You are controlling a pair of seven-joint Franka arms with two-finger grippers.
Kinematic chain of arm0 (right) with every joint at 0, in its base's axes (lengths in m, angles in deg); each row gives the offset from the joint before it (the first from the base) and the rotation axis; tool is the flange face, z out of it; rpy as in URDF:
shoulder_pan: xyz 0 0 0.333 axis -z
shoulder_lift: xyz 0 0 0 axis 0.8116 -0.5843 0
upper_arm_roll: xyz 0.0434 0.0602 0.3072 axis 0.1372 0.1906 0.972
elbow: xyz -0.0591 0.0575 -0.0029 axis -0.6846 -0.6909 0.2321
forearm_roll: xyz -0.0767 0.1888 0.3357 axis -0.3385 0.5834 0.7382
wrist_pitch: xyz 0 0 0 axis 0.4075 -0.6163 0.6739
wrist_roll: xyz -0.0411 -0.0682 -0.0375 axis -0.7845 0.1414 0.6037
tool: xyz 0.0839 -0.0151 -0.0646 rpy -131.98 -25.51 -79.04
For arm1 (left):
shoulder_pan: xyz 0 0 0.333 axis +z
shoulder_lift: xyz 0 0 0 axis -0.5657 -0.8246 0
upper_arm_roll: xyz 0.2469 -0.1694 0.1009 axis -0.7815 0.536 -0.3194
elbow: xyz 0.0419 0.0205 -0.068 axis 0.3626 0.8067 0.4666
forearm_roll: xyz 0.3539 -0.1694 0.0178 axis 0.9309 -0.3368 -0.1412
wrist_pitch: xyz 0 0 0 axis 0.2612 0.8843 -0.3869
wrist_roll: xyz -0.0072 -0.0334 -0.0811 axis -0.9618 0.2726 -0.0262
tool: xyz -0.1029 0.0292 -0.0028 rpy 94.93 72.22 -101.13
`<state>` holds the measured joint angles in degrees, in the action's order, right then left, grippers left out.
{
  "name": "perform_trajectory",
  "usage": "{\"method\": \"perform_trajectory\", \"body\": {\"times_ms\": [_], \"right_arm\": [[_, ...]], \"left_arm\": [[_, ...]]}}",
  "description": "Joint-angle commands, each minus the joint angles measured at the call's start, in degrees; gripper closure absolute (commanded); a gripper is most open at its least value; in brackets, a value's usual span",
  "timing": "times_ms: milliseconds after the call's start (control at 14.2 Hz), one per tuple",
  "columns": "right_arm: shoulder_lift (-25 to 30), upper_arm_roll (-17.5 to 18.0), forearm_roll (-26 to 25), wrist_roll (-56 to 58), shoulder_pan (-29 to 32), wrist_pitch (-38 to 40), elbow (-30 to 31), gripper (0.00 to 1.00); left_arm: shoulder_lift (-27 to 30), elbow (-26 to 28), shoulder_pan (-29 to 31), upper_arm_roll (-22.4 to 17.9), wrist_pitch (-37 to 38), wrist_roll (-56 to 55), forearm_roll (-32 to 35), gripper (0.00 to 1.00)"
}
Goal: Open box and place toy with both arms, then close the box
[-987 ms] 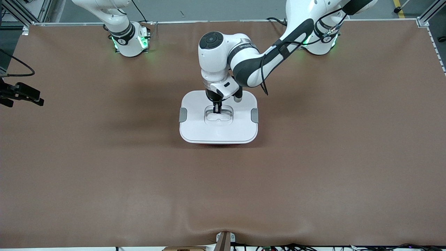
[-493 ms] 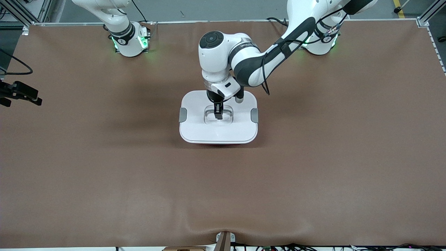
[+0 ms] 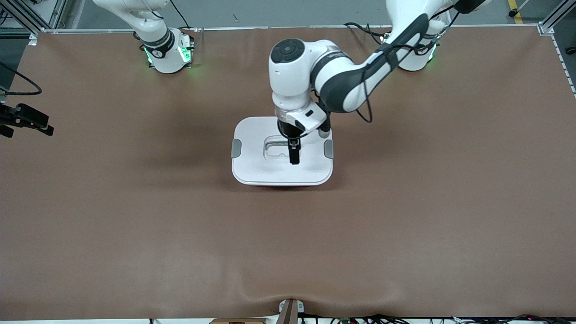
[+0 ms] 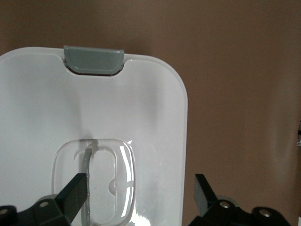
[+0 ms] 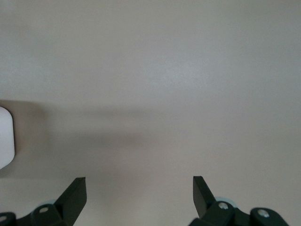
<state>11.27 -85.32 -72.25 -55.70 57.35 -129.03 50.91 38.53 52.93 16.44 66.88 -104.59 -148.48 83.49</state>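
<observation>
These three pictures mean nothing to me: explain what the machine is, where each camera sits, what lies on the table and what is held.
Two white robot arms stand at a brown table, each ending in a two-fingered pincer. The wide picture comes from a high camera facing the robots; the other two come from cameras on each arm's wrist, looking down past the fingers.

On the table sits one box with its white lid on, grey clips at both ends and a recessed handle in the middle. No toy is in sight.

The left pincer hangs over the lid by the handle, fingers wide open, holding nothing. The right pincer, waiting toward its own end of the table, is open and empty too, over bare tabletop.
</observation>
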Motion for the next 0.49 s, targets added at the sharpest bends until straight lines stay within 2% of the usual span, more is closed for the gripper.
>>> {"method": "perform_trajectory", "body": {"times_ms": [0, 423], "right_arm": [[0.82, 0.10, 0.52, 0.21, 0.06, 0.17, -0.23, 0.00], [0.82, 0.01, 0.34, 0.29, 0.15, 0.16, -0.93, 0.00]], "left_arm": [[2.96, -1.63, 3.84, 0.67, 3.84, 7.34, -5.62, 0.00], [7.62, -1.81, 12.19, 0.85, 10.08, 27.37, -16.18, 0.00]]}}
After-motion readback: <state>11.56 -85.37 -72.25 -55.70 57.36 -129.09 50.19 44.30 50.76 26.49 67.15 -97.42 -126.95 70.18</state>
